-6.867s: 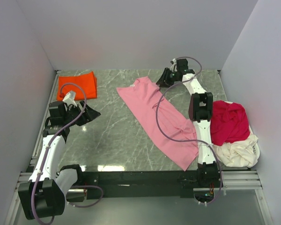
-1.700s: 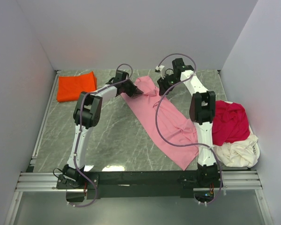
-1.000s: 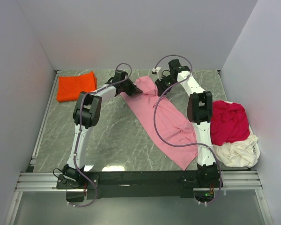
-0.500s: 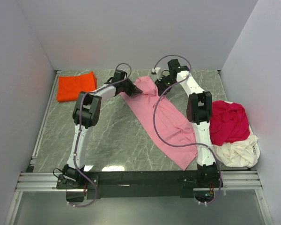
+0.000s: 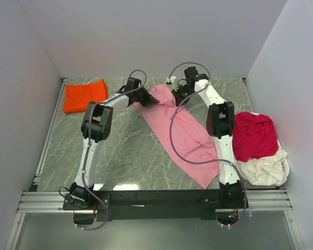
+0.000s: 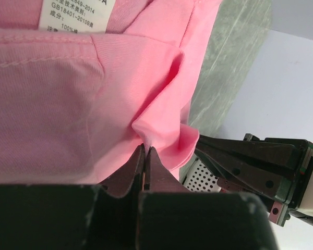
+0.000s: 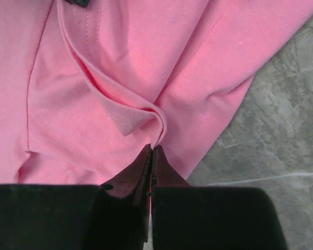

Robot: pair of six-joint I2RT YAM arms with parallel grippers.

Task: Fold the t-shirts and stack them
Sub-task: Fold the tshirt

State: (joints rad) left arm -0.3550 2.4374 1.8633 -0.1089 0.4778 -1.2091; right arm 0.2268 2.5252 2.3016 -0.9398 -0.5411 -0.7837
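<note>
Cloth of the light pink t-shirt lies spread in a long diagonal band across the grey marbled table. Its collar end points toward the far wall and its hem toward the near right corner. It is already folded lengthwise, which suits a fold begun from the top.

Both arms reach to that collar end, one on each side of the neck. The left gripper has its jaws closed to a hairline slit on a small pinched ridge of pink fabric just below the white care label. The right gripper has its jaws likewise closed on a tuck of cloth beside the ribbed neckline. Held at two points, the garment can, I judge, be lifted or drawn over evenly without bunching to one side.

The bright orange-red t-shirt, folded square, sits at the far left corner and is probably the base of the stack. A crumpled crimson t-shirt and a cream t-shirt are heaped at the right edge, unfolded.
</note>
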